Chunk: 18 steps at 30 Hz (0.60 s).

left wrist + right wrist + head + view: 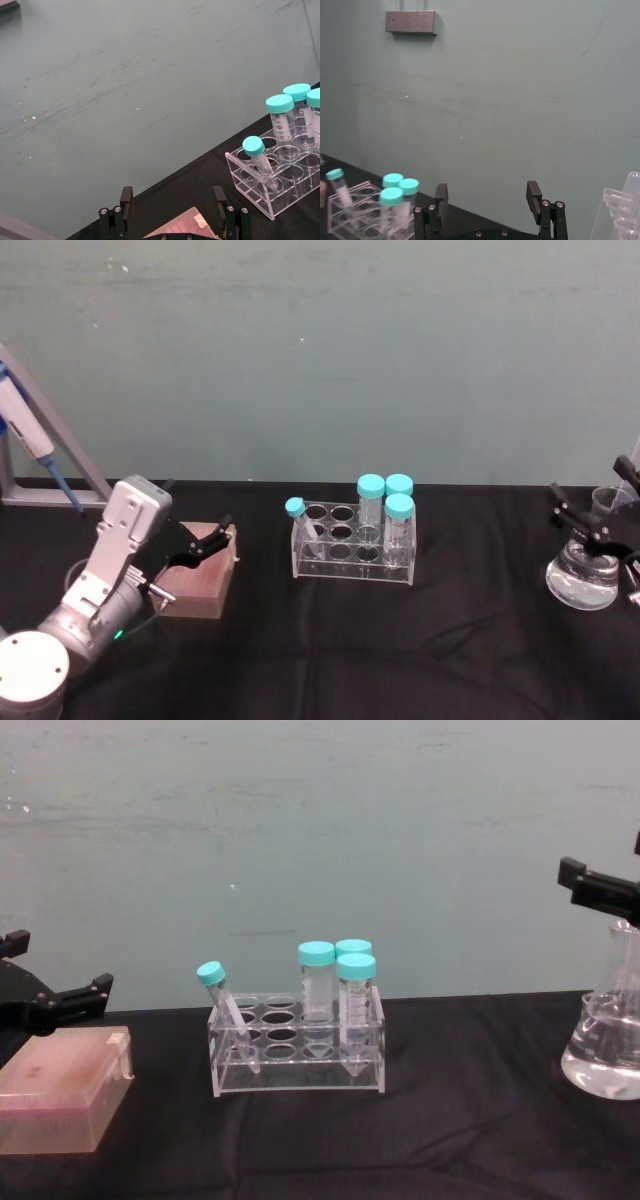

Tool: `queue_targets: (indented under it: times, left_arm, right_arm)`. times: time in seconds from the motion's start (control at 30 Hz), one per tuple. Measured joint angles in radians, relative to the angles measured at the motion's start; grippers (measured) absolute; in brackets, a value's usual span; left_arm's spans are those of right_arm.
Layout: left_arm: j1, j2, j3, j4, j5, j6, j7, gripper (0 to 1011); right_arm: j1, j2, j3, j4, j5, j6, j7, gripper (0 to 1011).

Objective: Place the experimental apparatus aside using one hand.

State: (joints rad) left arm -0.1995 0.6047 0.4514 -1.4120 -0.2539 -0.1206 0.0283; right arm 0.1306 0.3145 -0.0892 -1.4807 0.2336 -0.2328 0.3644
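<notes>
Now my right gripper hovers spread above the conical flask; I should descend squarely around its neck. My left gripper idles unclenched over the pink box.

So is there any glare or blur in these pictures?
Head view: the conical flask glints, and the wall looks evenly lit. Chest view: the acrylic rack shows bright edge reflections. Left wrist view: the pink box has a shiny patch.
</notes>
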Motion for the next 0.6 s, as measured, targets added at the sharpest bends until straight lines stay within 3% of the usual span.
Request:
queue_targets:
  times: [0.3, 0.6]
  left_arm:
    - [0.000, 0.000, 0.000, 0.000, 0.000, 0.000, 0.000, 1000]
    - [0.000, 0.000, 0.000, 0.000, 0.000, 0.000, 0.000, 1000]
  right_arm:
    - [-0.101, 0.052, 0.012, -0.087, 0.035, 0.019, 0.020, 1000]
    - [-0.165, 0.079, 0.025, -0.117, 0.055, 0.064, 0.008, 1000]
